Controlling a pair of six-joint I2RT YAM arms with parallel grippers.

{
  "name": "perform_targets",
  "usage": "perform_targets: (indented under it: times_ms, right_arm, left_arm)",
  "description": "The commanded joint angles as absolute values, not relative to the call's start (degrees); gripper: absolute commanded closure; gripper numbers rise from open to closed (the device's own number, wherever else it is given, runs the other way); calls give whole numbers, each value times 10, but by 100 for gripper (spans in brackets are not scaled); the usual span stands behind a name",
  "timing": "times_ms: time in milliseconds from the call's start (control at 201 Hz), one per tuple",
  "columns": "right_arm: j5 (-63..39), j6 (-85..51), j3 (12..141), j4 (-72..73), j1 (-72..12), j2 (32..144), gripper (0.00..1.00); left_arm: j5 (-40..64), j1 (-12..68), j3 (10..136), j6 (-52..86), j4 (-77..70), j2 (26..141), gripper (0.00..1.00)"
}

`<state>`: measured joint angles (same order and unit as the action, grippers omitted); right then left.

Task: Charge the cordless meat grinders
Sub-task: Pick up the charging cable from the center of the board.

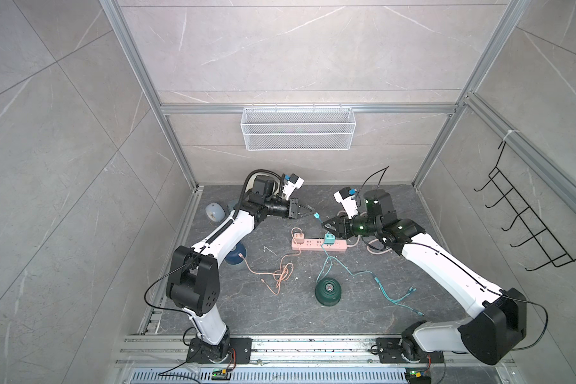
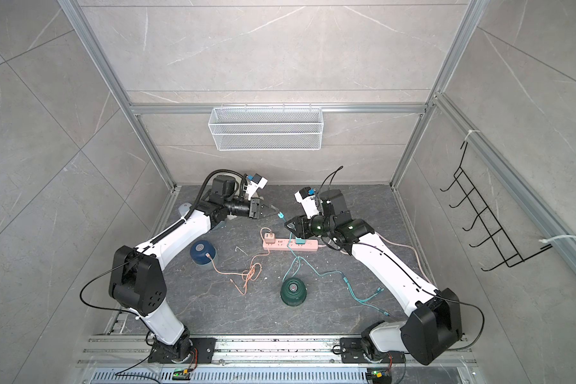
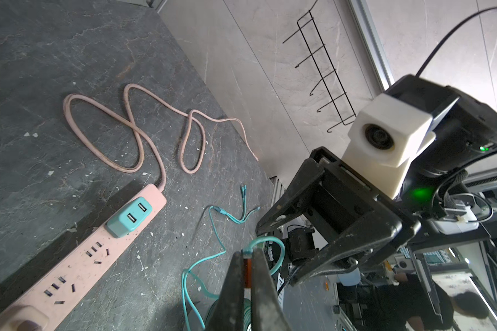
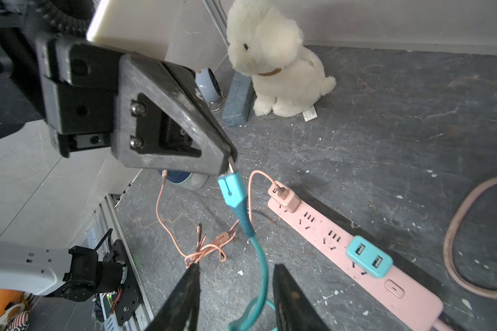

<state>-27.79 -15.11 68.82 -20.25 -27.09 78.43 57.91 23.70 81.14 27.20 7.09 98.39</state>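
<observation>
Dark bench (image 1: 296, 319), near pink power strip (image 4: 322, 229): pinching plug (image 4: 232, 192) of teal cable (image 4: 263, 258) in shut left fingers (image 4: 207, 126), right fingers (image 4: 184, 301) open astride it; next likely seating plug in strip's teal adapter (image 4: 369, 256).

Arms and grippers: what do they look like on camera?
The left arm and right arm have white link shells, black joint housings and loose black cables. The left gripper and right gripper have black triangular, cut-out fingers, each under a white camera block. Green lights glow on the right wrist.
</observation>
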Motion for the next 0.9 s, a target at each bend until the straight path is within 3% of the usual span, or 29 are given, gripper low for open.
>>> perform_targets:
  times_ms: [0, 204, 349, 503, 897]
  right_arm:
    - [-257, -262, 678, -151, -272, 752, 55]
    - [-210, -437, 638, -16, -329, 749, 56]
    - [-129, -498, 603, 47, -370, 741, 56]
    - [-91, -566, 563, 142, -385, 766, 58]
    - [11, -618, 496, 412, -385, 806, 59]
  left_arm:
    - [516, 231, 811, 343, 39, 952, 100]
    - [441, 230, 785, 490, -73, 950, 100]
    - [398, 229, 763, 545, -114, 938, 100]
    - [382, 231, 723, 639, -253, 934, 100]
    - [380, 239, 665, 789, -386, 903, 100]
